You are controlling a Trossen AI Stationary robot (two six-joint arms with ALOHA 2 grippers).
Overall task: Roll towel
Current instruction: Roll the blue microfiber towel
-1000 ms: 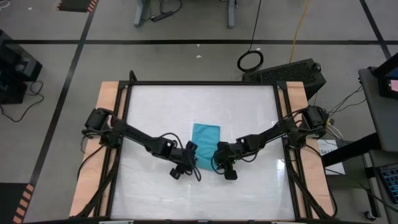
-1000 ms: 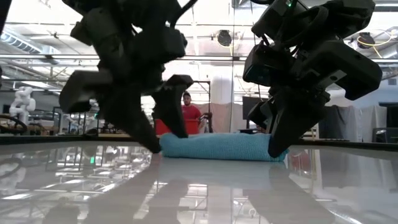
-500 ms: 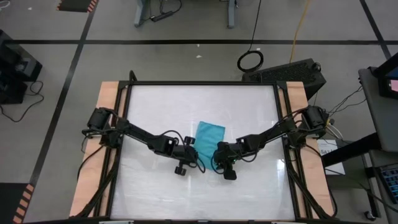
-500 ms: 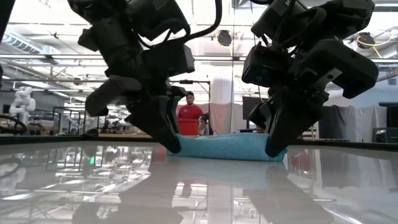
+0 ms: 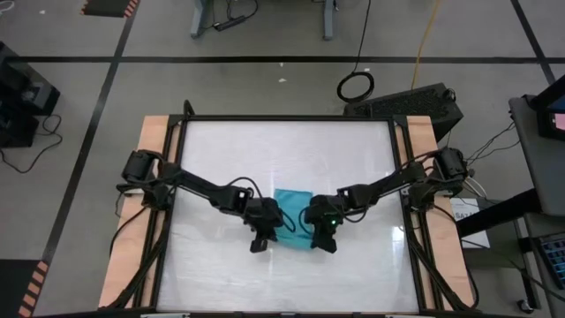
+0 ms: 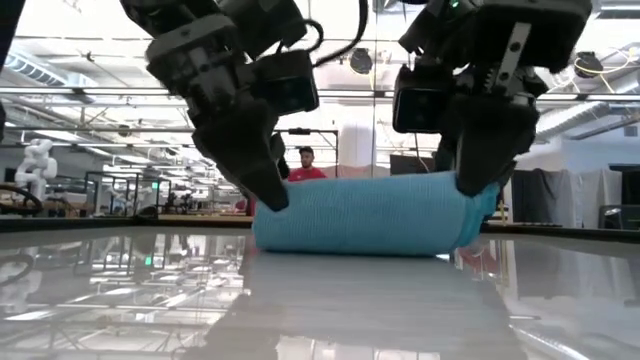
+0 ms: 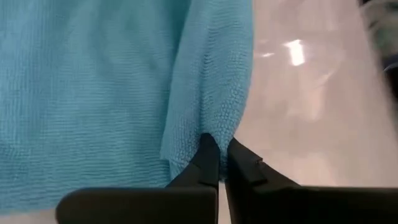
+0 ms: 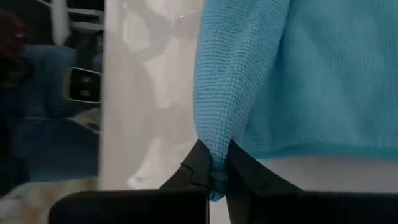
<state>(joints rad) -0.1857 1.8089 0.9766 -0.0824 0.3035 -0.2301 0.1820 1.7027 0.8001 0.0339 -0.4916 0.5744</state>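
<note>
Both grippers pinch the towel's near edge; the roll runs crosswise between them.

Your left gripper (image 5: pixel 262 231) and right gripper (image 5: pixel 320 234) each clamp a near corner of the towel (image 5: pixel 292 206), lifted into a fold lying crosswise mid-worktop (image 5: pixel 353 159). Both are equally close, and bare surface lies beyond.

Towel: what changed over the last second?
Both end effectors, left and right, now pinch the towel's near corners and have lifted that edge and drawn it slightly toward the near side, so it looks shorter from above and taller in the low view. The table is unchanged.
</note>
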